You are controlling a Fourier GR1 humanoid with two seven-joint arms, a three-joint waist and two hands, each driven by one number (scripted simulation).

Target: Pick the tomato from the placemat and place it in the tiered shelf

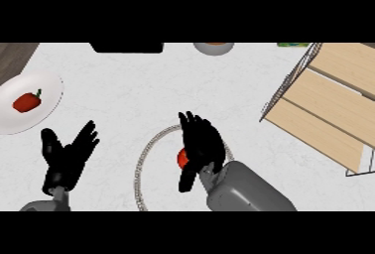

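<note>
A red tomato [181,158] lies on a round white placemat [147,163] with a pale rim, mostly hidden under my right hand [200,144]. That hand hovers over the tomato with fingers straight and pointing away from me, thumb down at its left side. The tiered shelf [330,99], light wooden boards in a wire frame, stands at the right. My left hand [67,156] rests open at the lower left, fingers up, holding nothing.
A white plate [44,111] at the left edge carries a red bell pepper [27,101]. A dark object [126,47] and a grey bowl [214,48] sit at the far edge, with a green item [293,44] near the shelf's corner.
</note>
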